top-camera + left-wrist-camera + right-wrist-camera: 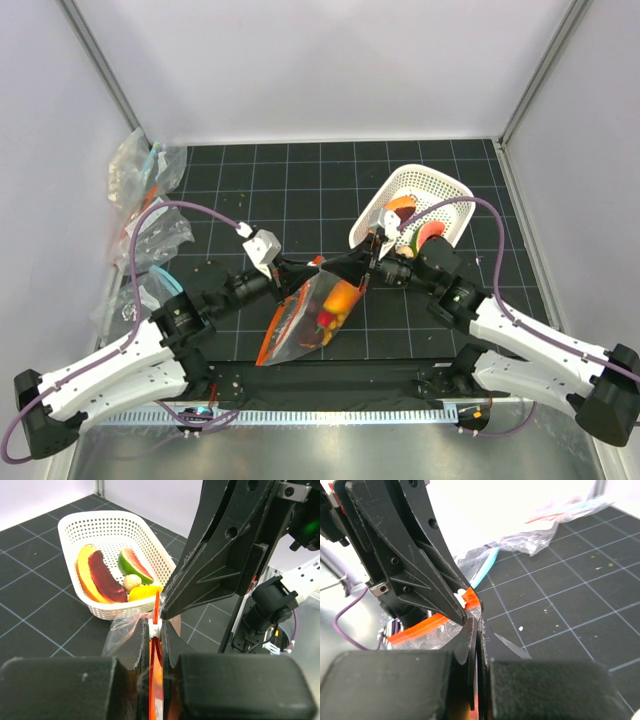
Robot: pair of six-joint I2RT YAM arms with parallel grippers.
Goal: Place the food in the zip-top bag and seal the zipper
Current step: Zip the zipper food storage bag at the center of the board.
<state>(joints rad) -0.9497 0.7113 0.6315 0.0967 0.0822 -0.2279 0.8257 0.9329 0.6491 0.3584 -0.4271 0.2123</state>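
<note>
The clear zip-top bag lies mid-table, raised at its top corner, with orange, red and yellow food inside. Its red-orange zipper runs along the left edge. My left gripper is shut on the zipper at the white slider. My right gripper is shut on the bag's edge right beside the slider, facing the left gripper fingertip to fingertip. More food, a watermelon slice, yellow and dark red pieces, lies in the white basket.
The white lattice basket stands at the back right, flat on the table. Several clear bags with teal marks lie along the left wall and show in the right wrist view. A black cloth strip covers the near edge.
</note>
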